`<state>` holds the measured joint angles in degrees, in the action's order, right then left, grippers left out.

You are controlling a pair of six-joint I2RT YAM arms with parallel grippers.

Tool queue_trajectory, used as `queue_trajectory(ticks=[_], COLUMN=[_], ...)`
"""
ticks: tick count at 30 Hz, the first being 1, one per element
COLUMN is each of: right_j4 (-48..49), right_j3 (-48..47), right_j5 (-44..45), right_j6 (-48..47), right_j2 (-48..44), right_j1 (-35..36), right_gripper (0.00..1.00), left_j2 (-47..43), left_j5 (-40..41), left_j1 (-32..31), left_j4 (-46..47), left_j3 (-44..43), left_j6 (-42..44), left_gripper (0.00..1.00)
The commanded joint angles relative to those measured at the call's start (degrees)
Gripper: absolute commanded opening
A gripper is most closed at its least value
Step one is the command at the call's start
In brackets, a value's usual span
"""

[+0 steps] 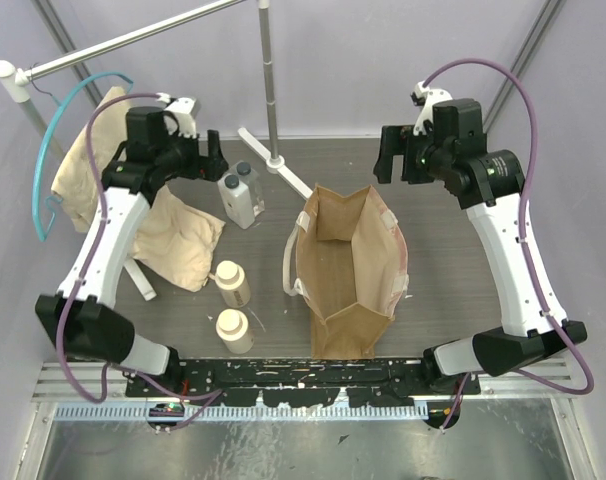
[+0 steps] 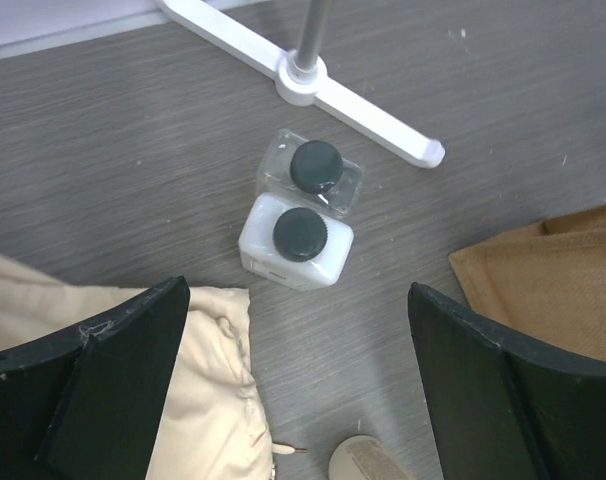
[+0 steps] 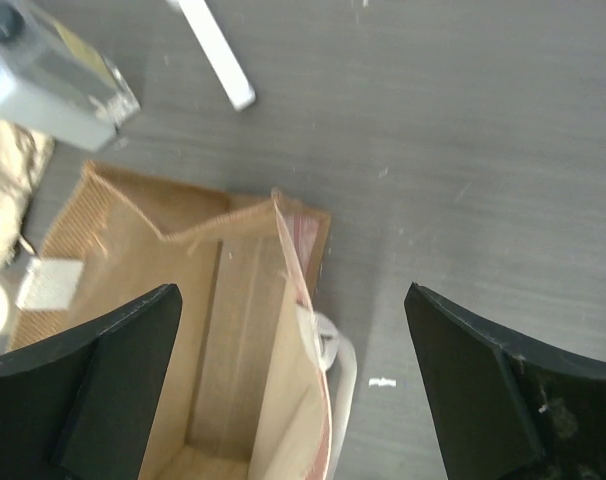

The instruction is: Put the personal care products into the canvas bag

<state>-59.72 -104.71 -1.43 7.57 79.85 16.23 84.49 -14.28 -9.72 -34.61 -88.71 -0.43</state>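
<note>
Dark-capped bottles [image 1: 240,195] stand near left end effector [image 1: 211,160].

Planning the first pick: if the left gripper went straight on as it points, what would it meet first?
Probably the white dark-capped bottle, though depth is unclear.

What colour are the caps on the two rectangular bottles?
Dark, almost black caps; the left wrist view shows them best.
</note>
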Motion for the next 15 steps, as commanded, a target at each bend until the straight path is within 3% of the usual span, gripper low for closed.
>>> queue_trajectory(ticks=[1, 7, 15], right_j4=[-6.73, -8.8, -8.78], right_j3=[4.91, 13.25, 17.64], right_j5=[0.78, 3.54, 3.8], right_j6=[1.32, 1.48, 1.74], right_j2=[-2.54, -5.12, -5.85], right_j1=[1.27, 1.79, 1.89], right_gripper=[1.0, 1.0, 1.0], left_j2=[5.13, 13.57, 23.5], left_j5=[-1.88, -3.78, -2.17], left_j1=[-2.27, -3.59, -4.56], left_j4=[-3.81, -2.75, -2.79], left_j3=[-4.22, -9.11, -16.17], left_j6=[4.75, 6.94, 11.11], left_gripper=[0.98, 0.98, 0.98])
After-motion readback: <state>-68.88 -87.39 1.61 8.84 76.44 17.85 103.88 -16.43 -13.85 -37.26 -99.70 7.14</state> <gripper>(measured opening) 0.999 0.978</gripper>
